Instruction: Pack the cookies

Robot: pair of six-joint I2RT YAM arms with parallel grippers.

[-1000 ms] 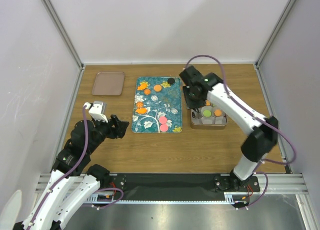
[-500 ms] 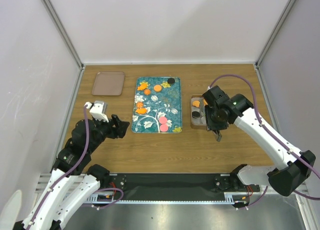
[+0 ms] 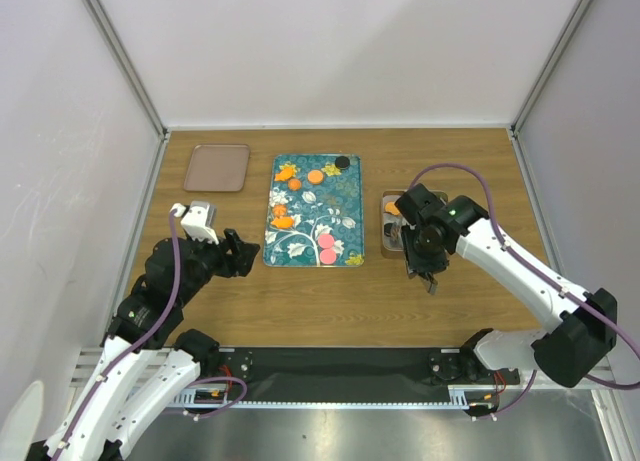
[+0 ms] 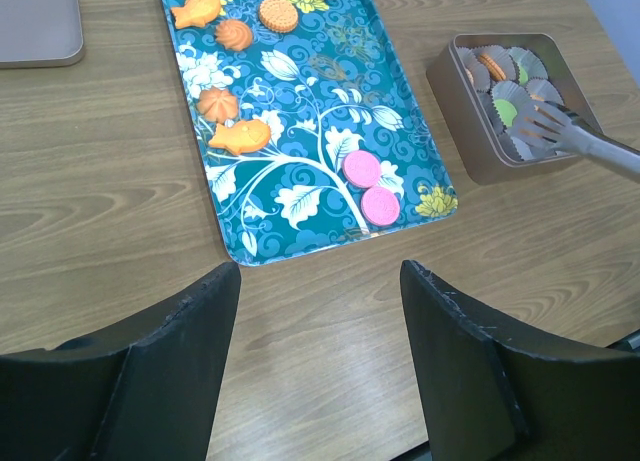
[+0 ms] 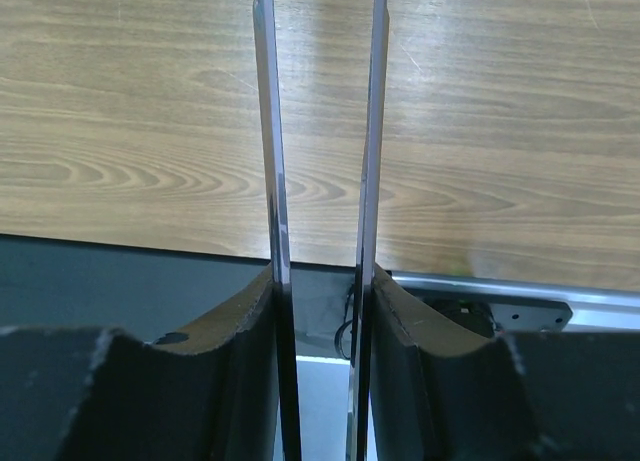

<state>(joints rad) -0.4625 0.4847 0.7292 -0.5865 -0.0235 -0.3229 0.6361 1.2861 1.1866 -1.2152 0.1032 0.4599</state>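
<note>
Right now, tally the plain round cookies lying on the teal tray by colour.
Pink cookies: 2
Orange cookie: 1
Black cookie: 1
Total: 4
</note>
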